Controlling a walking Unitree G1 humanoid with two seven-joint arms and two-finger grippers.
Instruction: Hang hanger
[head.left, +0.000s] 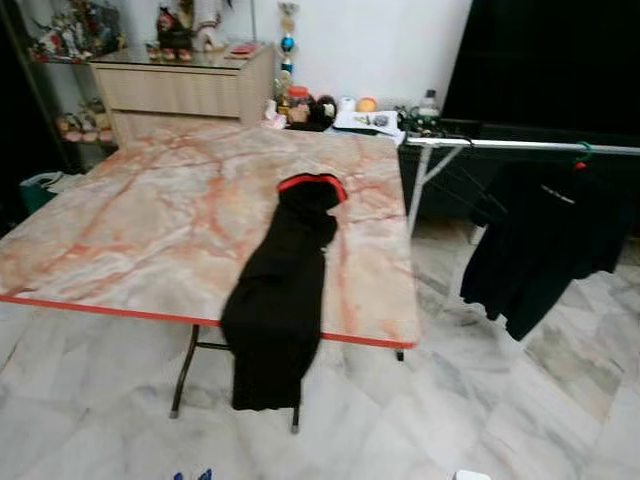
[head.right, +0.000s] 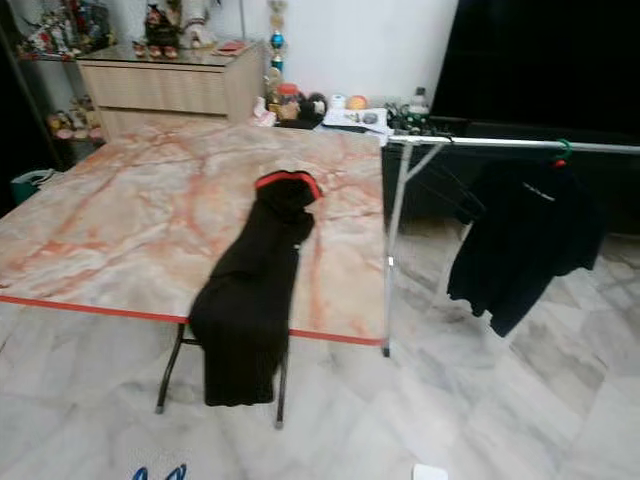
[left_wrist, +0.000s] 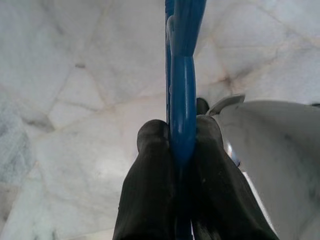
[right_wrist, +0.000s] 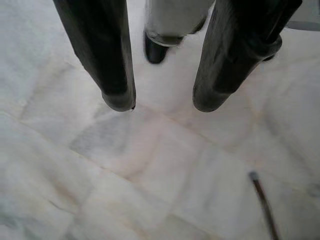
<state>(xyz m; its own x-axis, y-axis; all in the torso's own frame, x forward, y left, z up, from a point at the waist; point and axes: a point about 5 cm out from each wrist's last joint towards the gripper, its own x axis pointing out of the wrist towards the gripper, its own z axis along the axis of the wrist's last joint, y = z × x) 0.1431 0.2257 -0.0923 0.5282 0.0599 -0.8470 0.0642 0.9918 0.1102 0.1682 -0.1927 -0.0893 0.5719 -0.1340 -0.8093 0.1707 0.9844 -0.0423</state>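
While the blue hanger (left_wrist: 182, 100) is clamped between the two black fingers (left_wrist: 150, 190) of the left gripper (left_wrist: 181, 145), low over the pale marble floor (left_wrist: 75, 75), the carrying step is judged to be in hand; nothing has yet been hung. The tips of the hanger are also seen at the bottom edge of the left eye view (head.left: 190, 476). The right gripper (right_wrist: 162, 102) is pointed at the floor with its jaws spread wide and nothing between them.

The drying rack (head.left: 520, 146) is placed just beside the far right corner of the table (head.left: 150, 220), and one black shirt (head.left: 540, 235) is already hung from its rail on a green hanger (head.left: 582, 152). A walk towards the rack and a raised left arm are judged to be called for next, with the hook set over a bare part of the rail.

A black garment with a red collar (head.left: 285, 290) is draped over the near edge of the table. The table's near right corner is likely to stand in the way.
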